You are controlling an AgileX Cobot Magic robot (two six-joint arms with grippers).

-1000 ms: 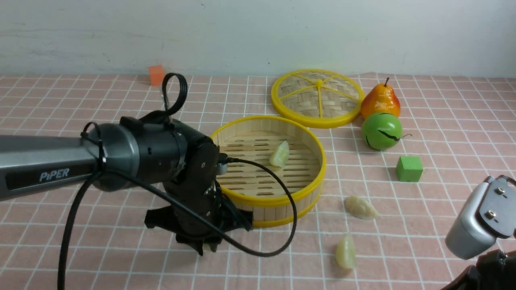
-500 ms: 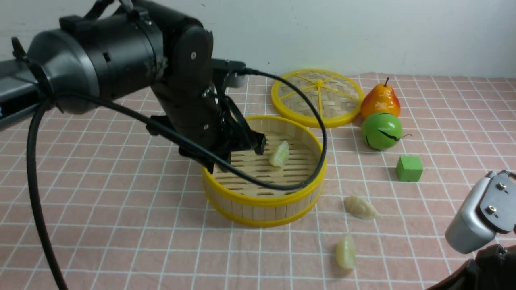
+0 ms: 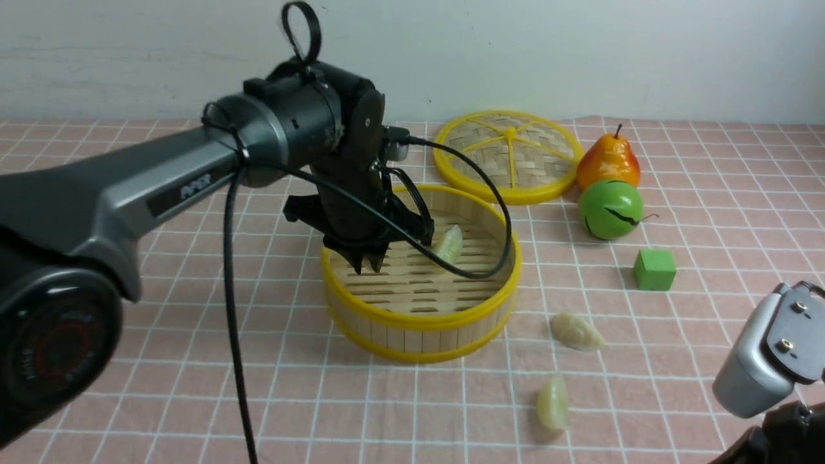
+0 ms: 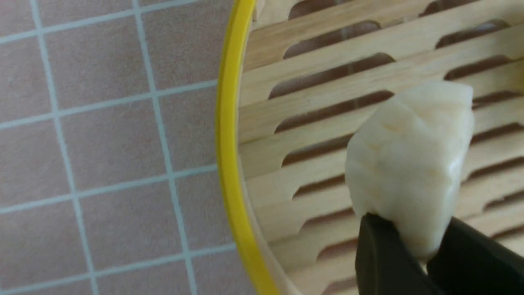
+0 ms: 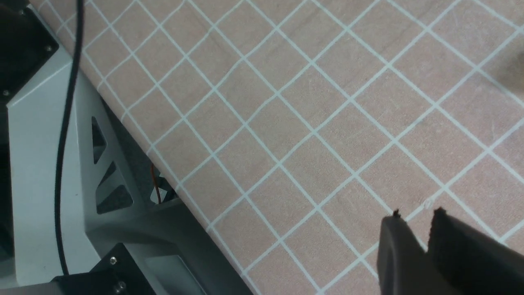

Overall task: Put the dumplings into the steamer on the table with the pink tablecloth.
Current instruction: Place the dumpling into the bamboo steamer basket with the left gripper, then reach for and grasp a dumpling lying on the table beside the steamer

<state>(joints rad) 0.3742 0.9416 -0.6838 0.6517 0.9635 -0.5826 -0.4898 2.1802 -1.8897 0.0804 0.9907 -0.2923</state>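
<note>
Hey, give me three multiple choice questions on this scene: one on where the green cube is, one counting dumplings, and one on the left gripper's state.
1. Where is the green cube relative to the steamer?
A) inside it
B) behind it
C) on the pink tablecloth, to its right

2. How many dumplings lie on the tablecloth outside the steamer?
A) two
B) none
C) four

3. The left gripper is
A) open and empty
B) shut on a dumpling
C) shut on the cube

Answers:
1 C, the cube sits on the cloth to the right of the steamer.
2 A, one lies near the steamer's front and a second lies nearer the camera.
3 B, its fingers pinch a dumpling above the slatted floor.
</note>
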